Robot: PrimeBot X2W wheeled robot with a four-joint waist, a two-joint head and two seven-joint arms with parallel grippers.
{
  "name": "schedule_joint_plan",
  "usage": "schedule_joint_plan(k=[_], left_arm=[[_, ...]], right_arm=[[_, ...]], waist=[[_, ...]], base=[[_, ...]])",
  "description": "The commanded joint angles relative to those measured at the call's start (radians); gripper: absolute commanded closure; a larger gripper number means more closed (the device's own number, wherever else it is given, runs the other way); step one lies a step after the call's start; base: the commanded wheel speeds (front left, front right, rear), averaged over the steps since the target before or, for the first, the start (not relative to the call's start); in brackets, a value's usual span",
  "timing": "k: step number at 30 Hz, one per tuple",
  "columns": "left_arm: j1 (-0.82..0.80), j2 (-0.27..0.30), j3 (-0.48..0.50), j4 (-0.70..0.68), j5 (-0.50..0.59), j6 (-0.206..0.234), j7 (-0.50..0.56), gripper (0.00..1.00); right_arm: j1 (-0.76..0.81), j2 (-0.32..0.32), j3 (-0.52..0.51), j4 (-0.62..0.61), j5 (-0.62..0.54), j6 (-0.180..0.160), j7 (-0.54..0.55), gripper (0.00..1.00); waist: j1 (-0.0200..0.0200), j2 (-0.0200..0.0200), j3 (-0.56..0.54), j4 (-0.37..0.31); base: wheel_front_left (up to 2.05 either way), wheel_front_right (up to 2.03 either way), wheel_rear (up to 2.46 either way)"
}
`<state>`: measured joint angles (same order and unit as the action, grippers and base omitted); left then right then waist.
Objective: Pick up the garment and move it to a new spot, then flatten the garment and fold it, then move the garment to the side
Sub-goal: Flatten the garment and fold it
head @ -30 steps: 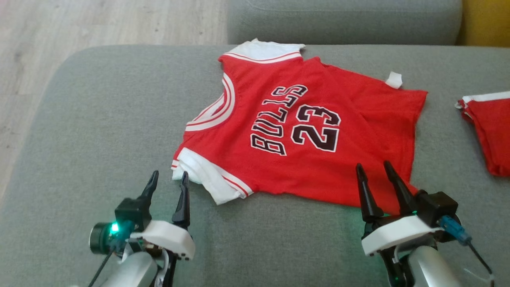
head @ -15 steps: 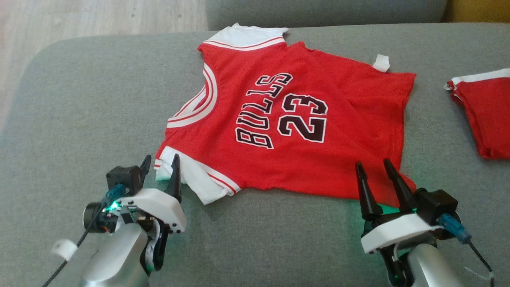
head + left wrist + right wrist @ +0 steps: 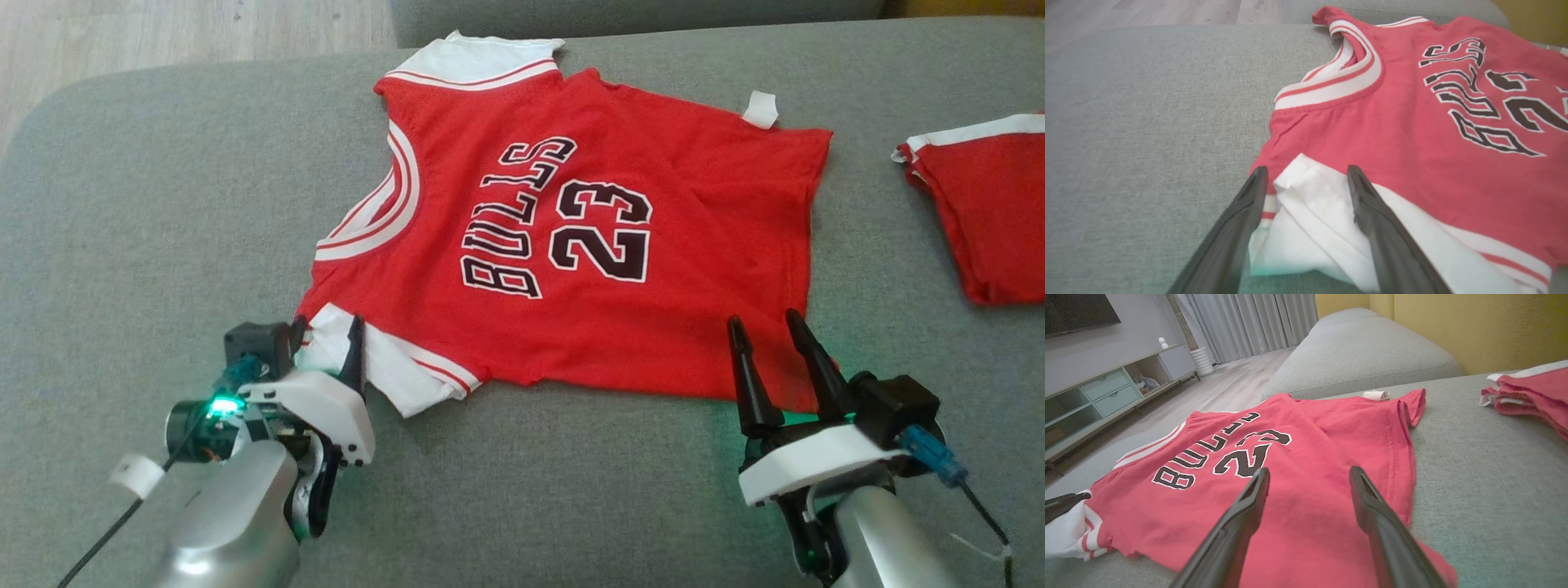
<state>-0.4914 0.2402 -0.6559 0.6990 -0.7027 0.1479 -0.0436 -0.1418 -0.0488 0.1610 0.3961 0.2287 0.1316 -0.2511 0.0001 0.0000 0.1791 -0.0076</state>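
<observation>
Jersey (image 3: 588,245) lies mid-frame on the sofa (image 3: 163,204), long axis left to right. Left hand (image 3: 326,327), jaws apart, straddles its lower-left sleeve (image 3: 388,371); right hand (image 3: 763,320), also apart, is over the lower-right hem (image 3: 800,310).

The other red cloth (image 3: 992,220) was cut off by the right edge of the head view, so what it was could not be told. The near corner of the shirt (image 3: 694,188) was hidden behind the right fingers (image 3: 749,380). Of the left fingers (image 3: 356,363), one was mostly hidden behind a black block (image 3: 257,347). In the left wrist view, the edge cut off the shirt's number. In the right wrist view, the TV (image 3: 1077,310) was cut off, and the white thing (image 3: 1163,342) on the shelf (image 3: 1106,390) was too small to tell.
</observation>
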Motion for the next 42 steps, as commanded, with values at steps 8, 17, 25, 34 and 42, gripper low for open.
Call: schedule_joint_plan(k=[8, 17, 25, 34, 42], left_arm=[[-0.064, 0.016, 0.020, -0.021, 0.024, 0.000, -0.053, 1.00], [-0.007, 0.040, 0.025, -0.121, 0.025, 0.023, -0.102, 1.00], [0.092, 0.073, -0.009, -0.244, 0.027, 0.051, -0.056, 1.00], [0.187, 0.123, -0.058, -0.347, 0.033, 0.081, 0.033, 1.00], [0.206, 0.162, -0.044, -0.402, 0.034, 0.121, 0.053, 0.00]], right_arm=[[-0.031, -0.001, 0.024, -0.025, 0.012, -0.001, -0.011, 0.00], [-0.008, -0.001, 0.021, -0.015, 0.016, -0.001, -0.011, 0.00], [0.011, -0.001, 0.018, -0.010, 0.022, -0.001, -0.011, 0.00], [0.020, -0.001, 0.024, -0.001, 0.025, -0.001, -0.011, 0.00], [0.012, -0.001, 0.040, 0.003, 0.028, -0.001, -0.011, 0.00]], waist=[[-0.0001, 0.0000, -0.021, 0.010], [-0.0001, 0.0000, -0.080, 0.074], [-0.0001, 0.0000, -0.108, 0.143], [-0.0001, 0.0000, -0.121, 0.203], [-0.0001, 0.0000, -0.131, 0.190]], base=[[0.00, 0.00, 0.00], [0.00, 0.00, 0.00], [0.00, 0.00, 0.00], [0.00, 0.00, 0.00], [0.00, 0.00, 0.00]])
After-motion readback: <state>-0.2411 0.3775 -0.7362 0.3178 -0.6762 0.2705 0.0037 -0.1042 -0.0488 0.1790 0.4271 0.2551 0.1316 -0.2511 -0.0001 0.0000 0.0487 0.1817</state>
